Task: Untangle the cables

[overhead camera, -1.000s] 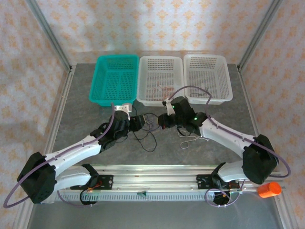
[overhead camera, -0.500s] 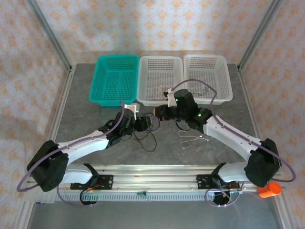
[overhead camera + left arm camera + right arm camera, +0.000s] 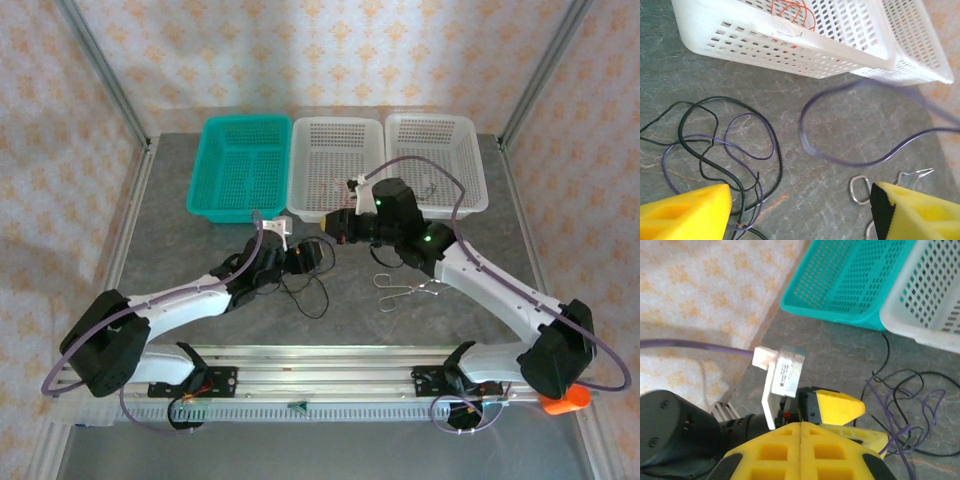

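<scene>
Reaches from the tabletop's (image 3: 170,250) near-left corner, left gripper (image 3: 801,195) spread wide over the cables (image 3: 725,145); angles in from near-right, right gripper (image 3: 801,426) pressed together by the middle basket (image 3: 338,124).

My left gripper (image 3: 800,212) stands wide over the table (image 3: 815,112). Ahead, a purple loop (image 3: 855,163) crosses, then the white basket (image 3: 765,47) wall. Tangled cables (image 3: 715,142) crowd one finger, metal tongs the other.

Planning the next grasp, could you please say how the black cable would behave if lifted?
The black cable lies in loose curves, so probably floppy and light. It crosses the purple wire, which lifting may drag along.
</scene>
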{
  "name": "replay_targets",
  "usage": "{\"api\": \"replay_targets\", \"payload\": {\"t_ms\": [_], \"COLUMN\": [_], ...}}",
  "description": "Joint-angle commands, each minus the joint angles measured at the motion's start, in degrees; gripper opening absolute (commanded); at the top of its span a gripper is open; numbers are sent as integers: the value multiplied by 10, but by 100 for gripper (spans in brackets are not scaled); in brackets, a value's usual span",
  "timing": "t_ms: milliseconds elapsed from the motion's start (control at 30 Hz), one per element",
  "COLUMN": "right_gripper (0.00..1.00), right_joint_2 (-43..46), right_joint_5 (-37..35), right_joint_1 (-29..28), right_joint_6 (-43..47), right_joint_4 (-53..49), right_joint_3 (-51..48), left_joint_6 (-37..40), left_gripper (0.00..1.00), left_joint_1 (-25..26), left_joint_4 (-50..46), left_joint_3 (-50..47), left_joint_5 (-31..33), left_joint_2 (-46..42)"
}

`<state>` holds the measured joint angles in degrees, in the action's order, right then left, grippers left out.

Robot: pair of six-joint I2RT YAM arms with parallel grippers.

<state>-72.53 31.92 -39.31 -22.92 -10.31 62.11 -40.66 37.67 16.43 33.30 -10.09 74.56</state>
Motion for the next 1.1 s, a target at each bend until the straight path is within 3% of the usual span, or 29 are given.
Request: {"api": "replay_targets", "payload": {"t_ms": [0,400,833,967,1067], "right_gripper": [0,0,0,0,0], "right_joint_2": [21,28,24,29,31], "right_joint_5": [-9,15,55,61,62], "right_joint_1": [2,2,2,2,2], "right_joint_6": [-14,-29,-43,-50,-52], "right_joint_4": [-4,-12,4,17,18], "right_joint_3": [35,81,88,85,86], "left_joint_6": [-7,-17,-30,-31,-34], "left_gripper": [76,76,66,60,50], "left_joint_1": [-11,-71,-85,-85,-86], "left_joint_4": [48,128,179,184,188], "left_joint_3": [-16,-32,-3,2,3], "left_joint_5": [-16,-138,-170,-170,-168], "left_joint_2": [-24,-83,-33,-14,-8]}}
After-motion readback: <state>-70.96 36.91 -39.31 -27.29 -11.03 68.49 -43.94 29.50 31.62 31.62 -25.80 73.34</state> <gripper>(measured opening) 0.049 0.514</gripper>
